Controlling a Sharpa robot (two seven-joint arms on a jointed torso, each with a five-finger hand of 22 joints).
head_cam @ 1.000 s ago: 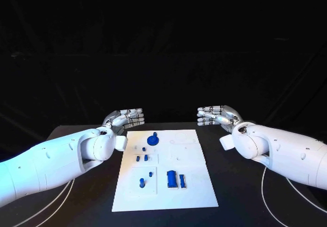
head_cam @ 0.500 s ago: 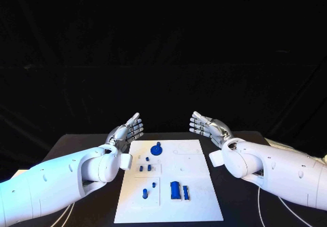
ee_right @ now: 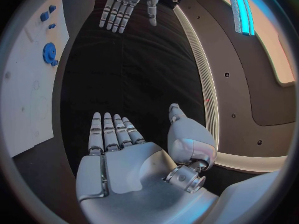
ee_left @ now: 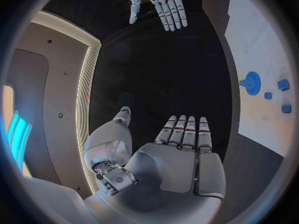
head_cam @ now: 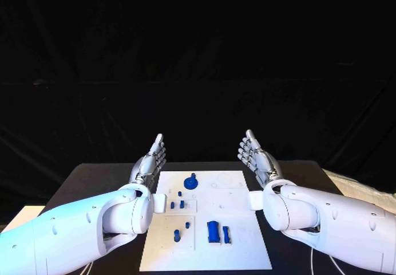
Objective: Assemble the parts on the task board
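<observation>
My left hand (head_cam: 149, 162) is raised over the far left corner of the white board (head_cam: 235, 220), fingers straight and held side by side, holding nothing. My right hand (head_cam: 257, 158) mirrors it over the far right corner, palm facing inward, fingers extended together and empty. The board lies flat at the middle of the black table (head_cam: 91, 177). Blue parts rest on it: a round gear (head_cam: 190, 183) at the far end, a block (head_cam: 213, 231) at the near end.

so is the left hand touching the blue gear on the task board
Apart. In the head view the left hand is raised flat beside the task board, with bare board and table between it and the blue gear.
</observation>
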